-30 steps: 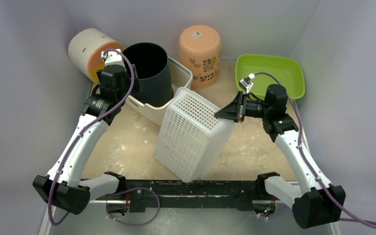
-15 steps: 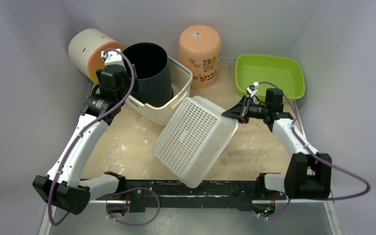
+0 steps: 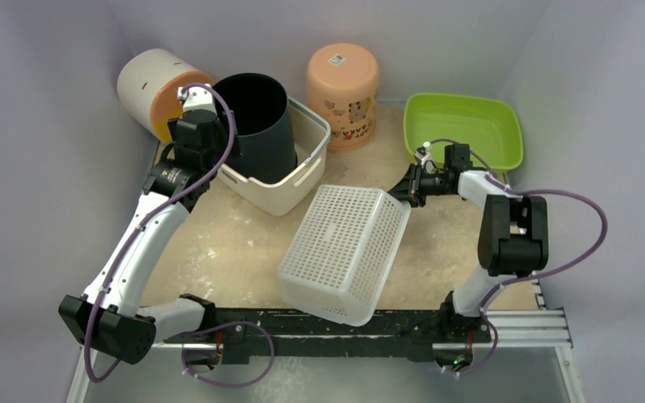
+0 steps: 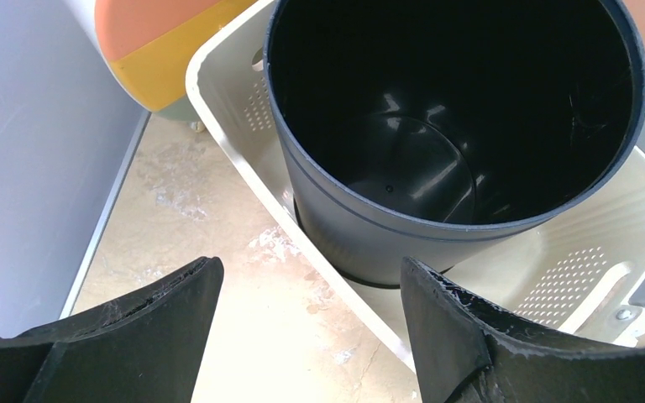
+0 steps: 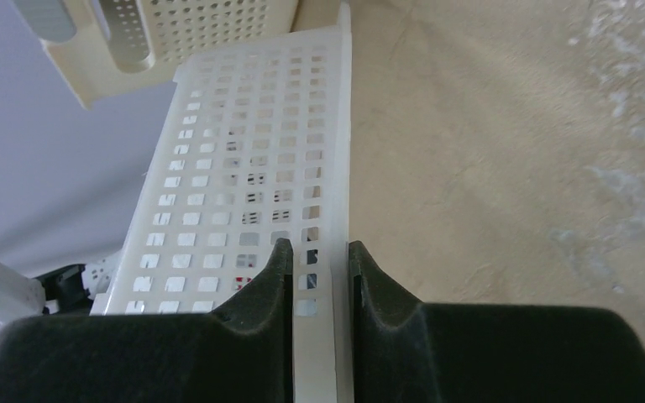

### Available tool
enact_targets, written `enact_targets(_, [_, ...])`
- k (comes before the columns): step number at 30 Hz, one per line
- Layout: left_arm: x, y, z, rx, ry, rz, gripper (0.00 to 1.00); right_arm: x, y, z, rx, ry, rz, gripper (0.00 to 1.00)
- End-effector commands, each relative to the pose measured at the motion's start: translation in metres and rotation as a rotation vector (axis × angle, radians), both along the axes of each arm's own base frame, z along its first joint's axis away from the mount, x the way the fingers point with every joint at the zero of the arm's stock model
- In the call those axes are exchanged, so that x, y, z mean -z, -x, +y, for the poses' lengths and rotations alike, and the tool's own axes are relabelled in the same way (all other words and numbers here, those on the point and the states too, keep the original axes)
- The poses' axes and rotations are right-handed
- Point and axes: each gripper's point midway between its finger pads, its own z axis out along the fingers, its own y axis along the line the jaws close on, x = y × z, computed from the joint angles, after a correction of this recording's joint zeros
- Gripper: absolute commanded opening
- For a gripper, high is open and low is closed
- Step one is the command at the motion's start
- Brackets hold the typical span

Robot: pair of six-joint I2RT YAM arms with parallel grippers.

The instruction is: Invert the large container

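Top view: lattice basket (image 3: 344,248), tilted mid-bench (image 3: 218,243); right pincer (image 3: 409,188) at its far rim.

Left wrist: left pincer (image 4: 306,277) wide and empty, facing the black bucket (image 4: 453,126) inside the cream bin (image 4: 605,218).

Right wrist: right pincer narrow, clamped on the basket's thin rim. I judged the basket light, fairly stiff and smooth, so liable to pivot. I rated the rim the best hold.

White lattice basket (image 3: 344,243), green tray (image 3: 464,126)

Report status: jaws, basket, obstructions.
Right jaws shut on white mesh basket rim. Basket bottom facing up. Left jaws open by black bucket. Cream bin close beside basket.
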Motion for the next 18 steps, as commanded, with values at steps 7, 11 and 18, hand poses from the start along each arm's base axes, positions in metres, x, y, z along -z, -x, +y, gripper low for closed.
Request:
enact_targets(7, [-0.008, -0.006, -0.002, 0.003, -0.003, -0.033, 0.78, 0.049, -0.061, -0.036, -0.05, 0.294, -0.249, 0.25])
enact_targets(11, [-0.01, -0.005, 0.001, -0.008, -0.021, -0.033, 0.78, 0.049, -0.069, -0.04, -0.041, 0.325, -0.255, 0.39])
enact_targets(18, [-0.009, -0.008, -0.001, 0.0, -0.015, -0.031, 0.78, 0.034, -0.092, -0.047, -0.017, 0.365, -0.292, 0.46])
